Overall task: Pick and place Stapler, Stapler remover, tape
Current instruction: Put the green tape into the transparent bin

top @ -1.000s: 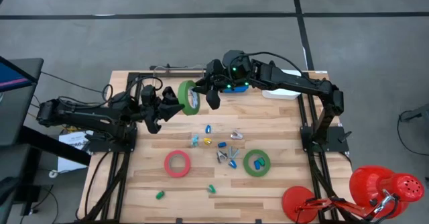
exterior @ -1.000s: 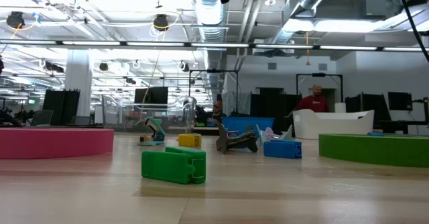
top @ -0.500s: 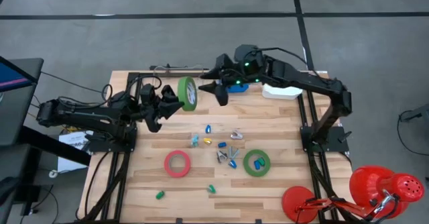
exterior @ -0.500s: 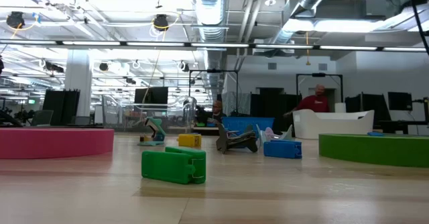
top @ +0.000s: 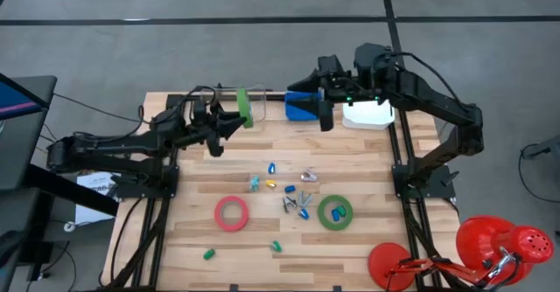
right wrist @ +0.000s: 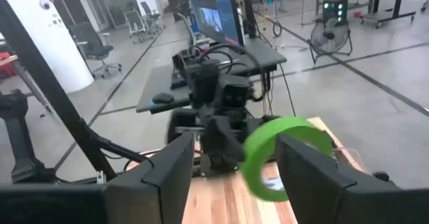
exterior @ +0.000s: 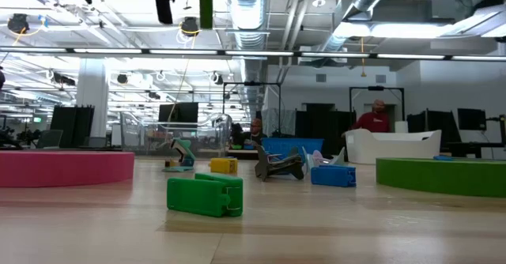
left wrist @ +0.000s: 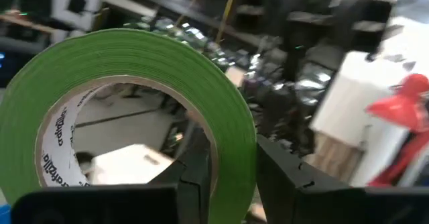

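Note:
My left gripper (top: 229, 121) is shut on a green tape roll (top: 242, 108), held high over the far part of the table; the roll also shows at the low view's top (exterior: 205, 3). My right gripper (top: 325, 108) hangs open further right with nothing between its fingers, and the held roll (right wrist: 281, 153) lies ahead of it. A pink-red tape roll (top: 232, 213) and a second green roll (top: 335, 212) lie flat on the wood. Small coloured and metal pieces (top: 293, 191) lie between them; which is the stapler or the stapler remover I cannot tell. My left gripper has the green roll's wall (left wrist: 234, 163) between its fingers, one finger (left wrist: 198, 184) inside the open centre and the other outside. The fingers come about level from the table's left. The roll stands on edge, lifted clear of the table.
A blue box (top: 300, 106) and a white tray (top: 367, 115) sit at the far edge by my right gripper. A red lamp (top: 507, 244) stands off the near right corner. Green pieces (top: 208, 254) lie near the front edge. A person (exterior: 371, 120) shows in the room behind.
My right gripper has drawn back from the green roll toward the table's right and risen. My left gripper has swung the roll toward the far edge, turning it so it now shows edge-on from above. The roll has stayed clear of the table throughout.

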